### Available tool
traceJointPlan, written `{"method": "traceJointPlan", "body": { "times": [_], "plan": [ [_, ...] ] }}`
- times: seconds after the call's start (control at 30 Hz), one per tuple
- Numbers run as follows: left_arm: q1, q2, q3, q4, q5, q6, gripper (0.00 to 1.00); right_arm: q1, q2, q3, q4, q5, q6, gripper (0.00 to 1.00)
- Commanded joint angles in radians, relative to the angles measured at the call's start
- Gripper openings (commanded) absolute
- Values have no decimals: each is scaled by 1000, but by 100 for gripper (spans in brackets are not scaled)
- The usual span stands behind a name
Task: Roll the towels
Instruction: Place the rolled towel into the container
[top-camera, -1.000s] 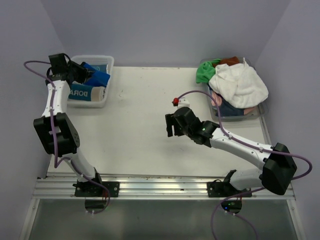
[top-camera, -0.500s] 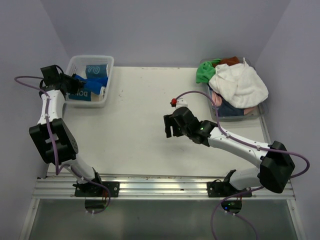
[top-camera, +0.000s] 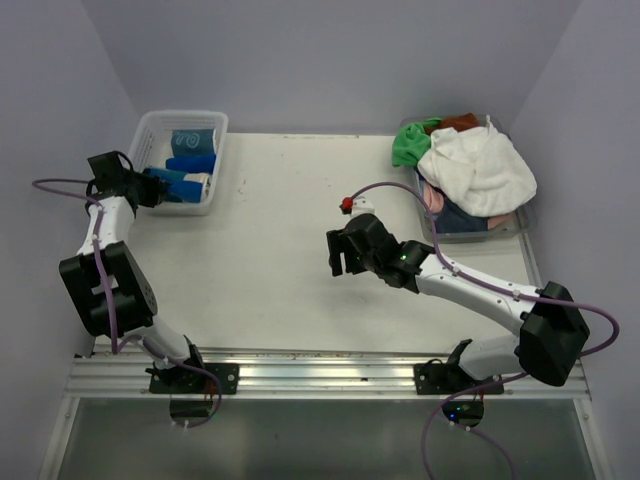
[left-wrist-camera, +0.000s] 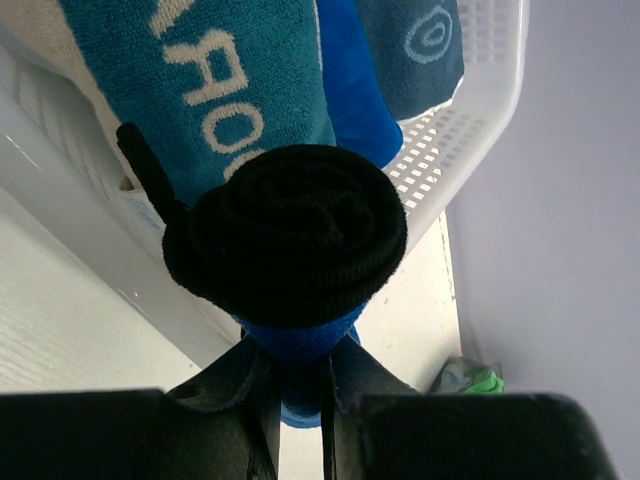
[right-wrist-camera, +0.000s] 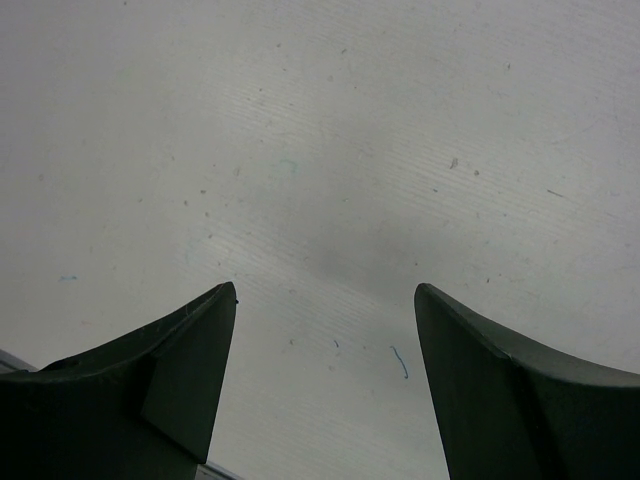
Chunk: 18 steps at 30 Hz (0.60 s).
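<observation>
Nearest the arm bases, well to the right of the white mesh basket (left-wrist-camera: 462, 128) and on the near side of it, the right arm's fingers (right-wrist-camera: 190, 360) hang wide apart over bare counter (top-camera: 270, 215) with nothing between them. They look parked over the open working space, probably ready for the next cloth. Farther out, at the basket's left wall, the left arm's fingers (left-wrist-camera: 352, 392) are clamped on a rolled royal blue towel (left-wrist-camera: 300, 348). Its coiled end faces the wrist camera, and the pinch keeps the coil from springing loose while it hangs at the rim. Whether it already rests on the rolls below I cannot tell. Inside the basket lie a teal towel with white lettering (left-wrist-camera: 230, 80) and a teal roll with a swirl (left-wrist-camera: 415, 50), laid side by side so they hold their shape. Far to the basket's right, a clear bin (top-camera: 505, 228) holds the unrolled heap, with a white towel (top-camera: 475, 170) on top and a green one (top-camera: 410, 145) at its edge. Most of the job looks yet to be done.
</observation>
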Motion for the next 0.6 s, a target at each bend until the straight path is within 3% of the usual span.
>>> {"method": "traceJointPlan", "body": {
  "times": [0.0, 0.23, 0.33, 0.57],
  "plan": [
    [9, -2, -24, 124, -47, -18, 18, -1, -13, 24, 29, -13, 13, 76],
    [11, 58, 42, 122, -24, 4, 18, -1, -8, 31, 29, -26, 13, 76],
    [11, 107, 102, 43, -24, 31, 18, -1, -8, 27, 29, -27, 15, 76],
    [12, 132, 67, -16, -27, 33, 23, -1, -10, 26, 29, -29, 19, 76]
  ]
}}
